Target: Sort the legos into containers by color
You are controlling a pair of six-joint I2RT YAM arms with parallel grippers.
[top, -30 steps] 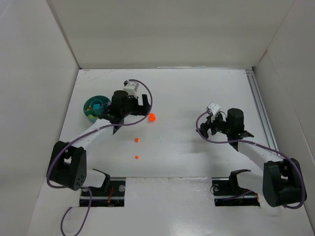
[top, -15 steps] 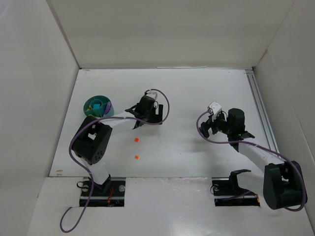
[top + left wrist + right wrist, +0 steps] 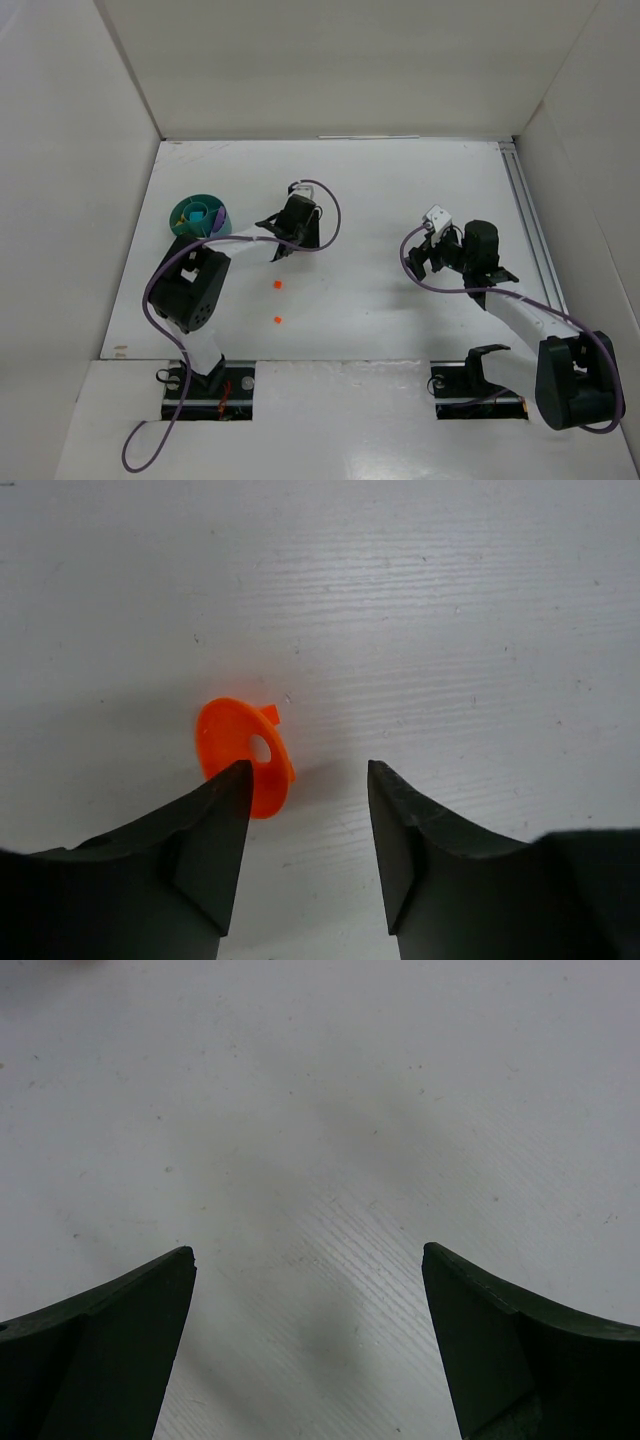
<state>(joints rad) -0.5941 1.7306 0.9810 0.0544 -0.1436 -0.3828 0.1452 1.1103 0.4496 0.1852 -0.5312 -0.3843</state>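
Straddling an orange lego disc (image 3: 240,742) with the left gripper (image 3: 310,770)
Jaws stand partly apart, one finger (image 3: 215,820) touching the disc on the white table (image 3: 450,600); right gripper (image 3: 310,1255) gapes wide, holding nothing; teal tub (image 3: 185,235) sits to the left.

The top external camera looks down from high at the near edge, far enough off to take in the whole white worktop (image 3: 400,190). The left wrist camera faces down from close above it, past the left pincer (image 3: 307,770), onto an orange disc (image 3: 228,735). The right wrist camera looks down just as closely past the right pincer (image 3: 306,1250). Both patches lie within the overhead view.
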